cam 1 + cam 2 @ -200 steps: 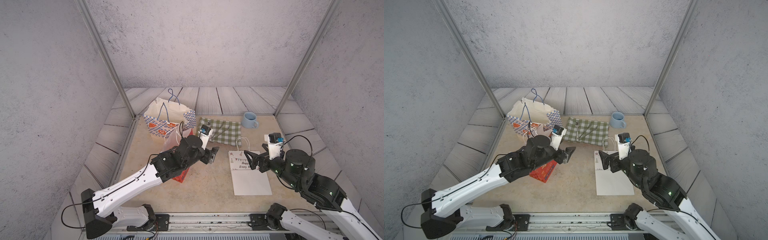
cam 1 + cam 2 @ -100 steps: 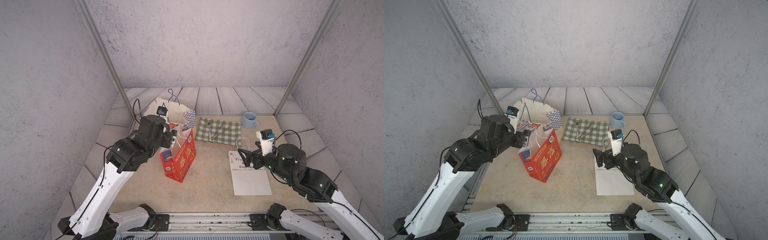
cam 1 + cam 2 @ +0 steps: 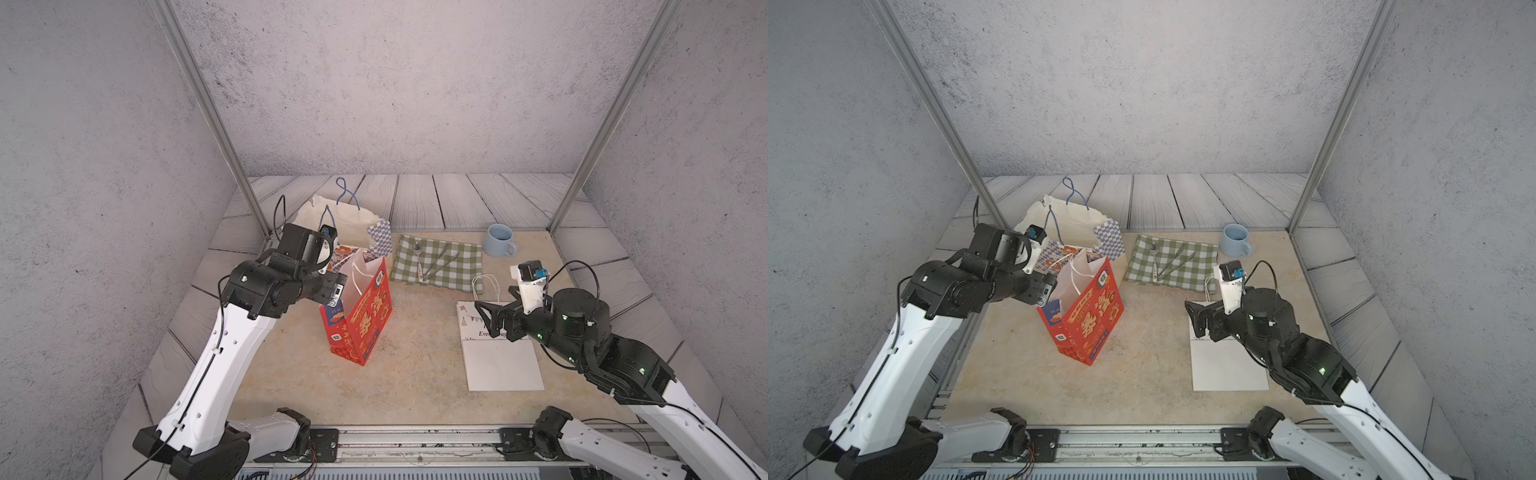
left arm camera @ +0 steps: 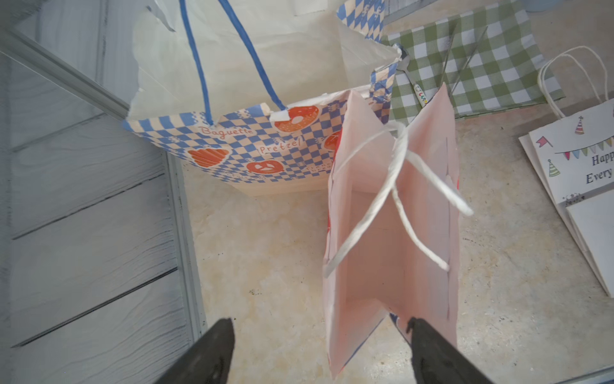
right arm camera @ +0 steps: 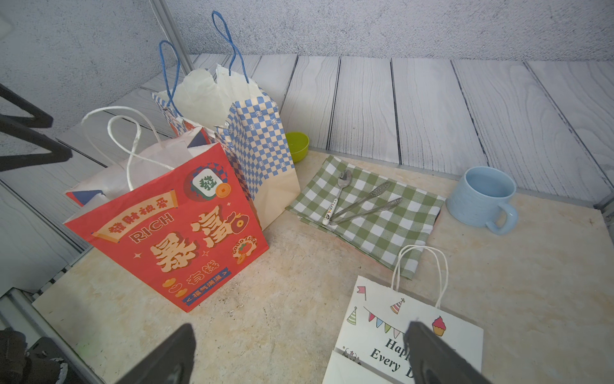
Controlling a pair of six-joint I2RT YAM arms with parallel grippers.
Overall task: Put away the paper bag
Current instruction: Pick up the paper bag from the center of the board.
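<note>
**A:** What writing can be read?

**B:** The red bag (image 5: pixel 172 239) says "RICH" and "GOOD LUCK" among large Chinese characters. The checked bag (image 4: pixel 252 146) behind it says "Baguette" and "Pretzel". The white bag (image 5: pixel 375 332) shows "Happy" above "Every", with the rest cut off. The print on the spoon (image 5: pixel 335 199) is too small to read.

**A:** Where is the red bag relative to the left end effector (image 4: pixel 319 322)?

**B:** In both top views the bag stands upright left of the centre of the desk (image 3: pixel 415 374), with the end effector at its upper-left rim. Whether they touch cannot be told. In the left wrist view the fingers sit wide apart at the bottom edge, released and holding nothing. The bag's near end lies between them, closer to the right-hand finger.

**A:** And the right end effector (image 5: pixel 300 325)?

**B:** It hangs spread and empty over the printed top of the white bag. That bag lies flat, right of centre in both top views.

**A:** How does the red bag look?

**B:** It has a red front, a pale inside and an open mouth, with two white twisted handles crossing above it.
</note>
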